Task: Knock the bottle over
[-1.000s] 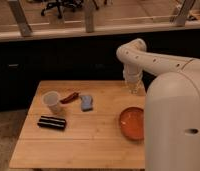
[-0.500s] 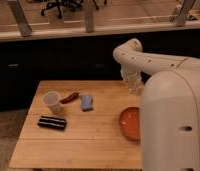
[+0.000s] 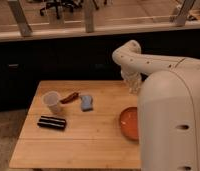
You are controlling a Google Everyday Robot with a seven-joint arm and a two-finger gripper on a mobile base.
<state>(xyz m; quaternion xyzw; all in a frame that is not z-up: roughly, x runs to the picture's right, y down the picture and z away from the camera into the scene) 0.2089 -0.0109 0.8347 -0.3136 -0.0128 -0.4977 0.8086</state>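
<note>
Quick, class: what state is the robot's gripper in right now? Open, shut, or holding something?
Gripper: cannot be told. It hangs above the far right part of the table, partly hidden behind the robot's body.

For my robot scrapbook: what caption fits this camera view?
The pincer hangs over the table's far right corner; a white cup and orange bowl sit on the table.

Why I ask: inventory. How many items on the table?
5: white cup left, reddish item beside it, blue cloth centre, black packet front-left, orange bowl right. Robot may hide more. Gripper hovers over far-right table.
</note>
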